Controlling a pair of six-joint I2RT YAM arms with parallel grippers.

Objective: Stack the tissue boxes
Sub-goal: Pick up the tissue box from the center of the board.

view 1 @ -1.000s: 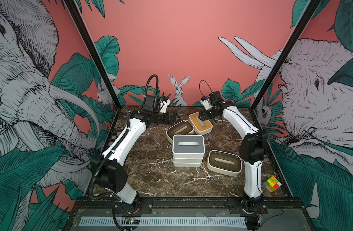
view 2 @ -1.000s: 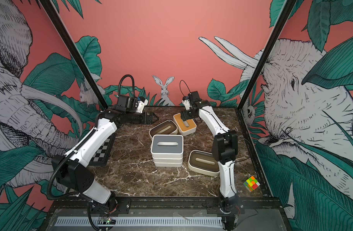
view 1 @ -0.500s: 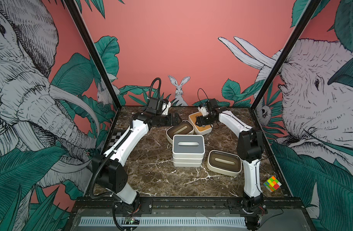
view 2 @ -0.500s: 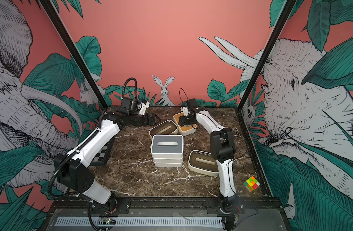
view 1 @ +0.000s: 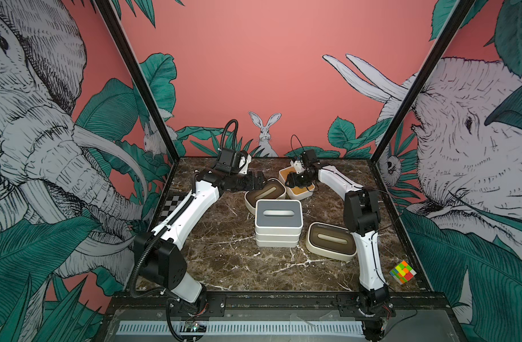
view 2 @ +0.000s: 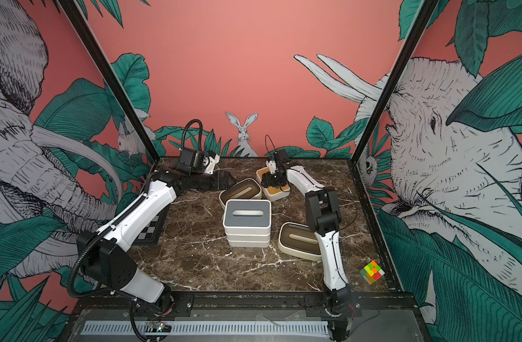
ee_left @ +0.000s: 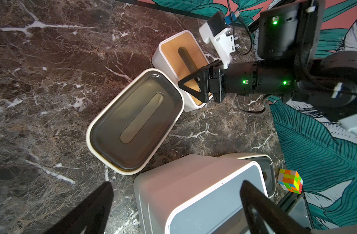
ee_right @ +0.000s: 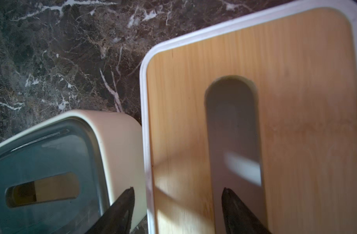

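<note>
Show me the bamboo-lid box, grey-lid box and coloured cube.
bamboo-lid box [ee_left: 172,54]: left wrist view, lid beside the slot
grey-lid box [view 1: 279,222]: in a top view, lid beside slot
coloured cube [view 1: 403,271]: in a top view, upper face

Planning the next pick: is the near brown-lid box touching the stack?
Apart. Both top views show a strip of marble table between the stack and the near brown-lid box.

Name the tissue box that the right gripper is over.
The white rounded box with the bamboo-tan lid, at the back; no other lid in view is tan.

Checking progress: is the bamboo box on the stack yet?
No, the bamboo box sits on the table, apart from the stack.
</note>
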